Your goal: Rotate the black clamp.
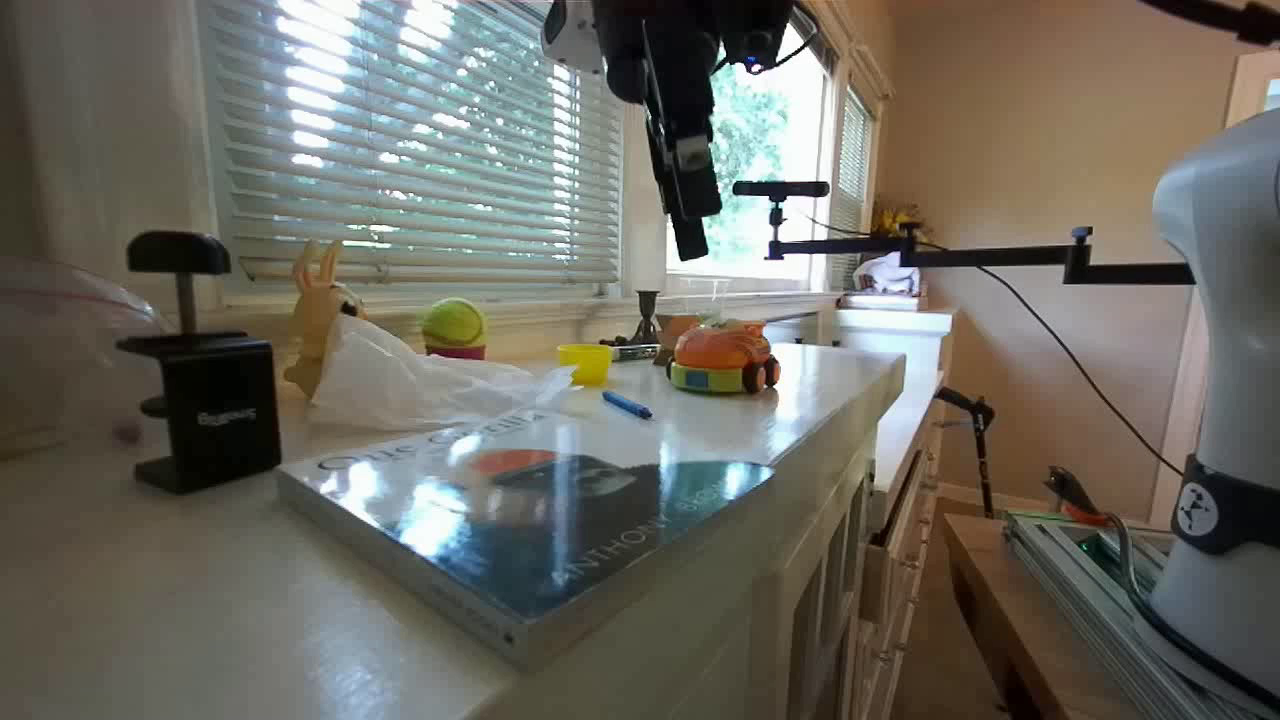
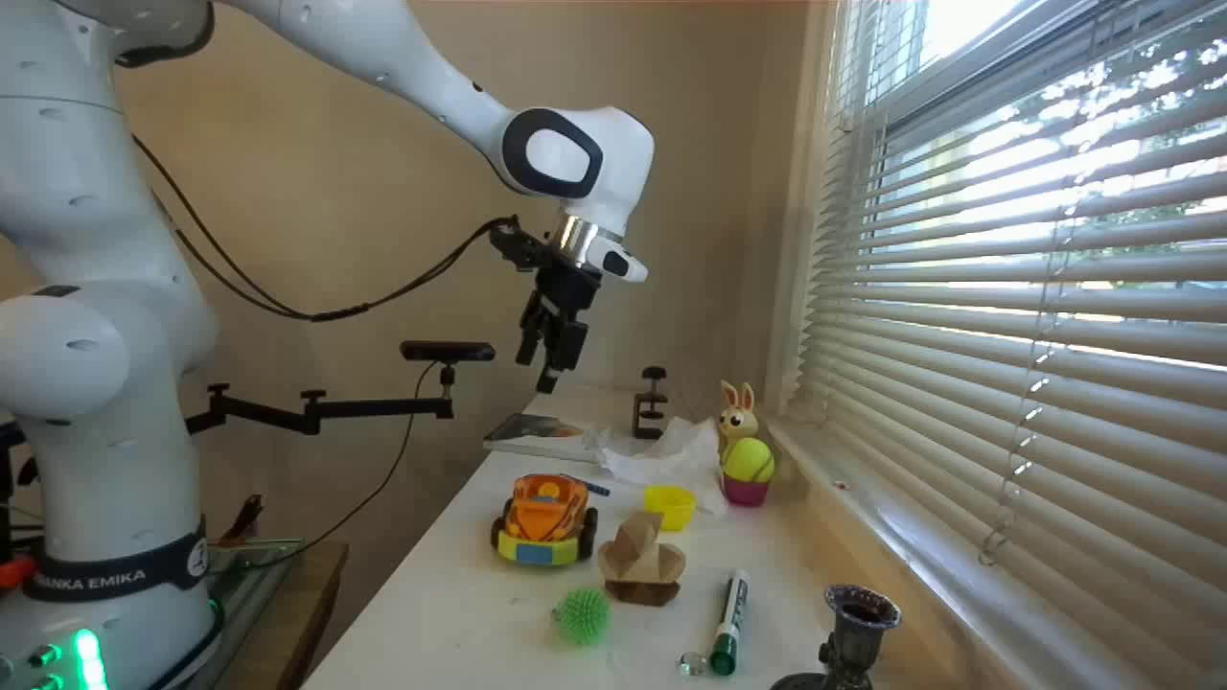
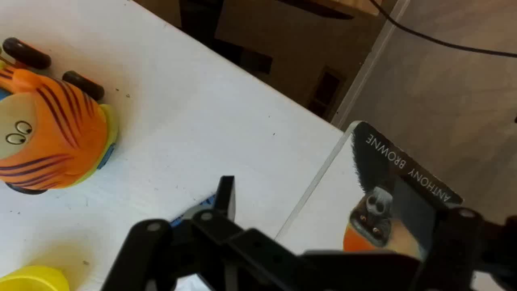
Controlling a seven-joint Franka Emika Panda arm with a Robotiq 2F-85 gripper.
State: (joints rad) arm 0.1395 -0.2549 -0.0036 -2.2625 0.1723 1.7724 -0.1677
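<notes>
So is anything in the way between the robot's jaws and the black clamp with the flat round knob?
Nothing visible blocks the way. The flat, glossy white-and-dark book and the crumpled white sheet lie low near the matte black C-shaped clamp, and the jaws hang higher than both.

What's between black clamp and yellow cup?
A crumpled white sheet lies between the black clamp and yellow cup in both exterior views; the rabbit stands window-side.
</notes>
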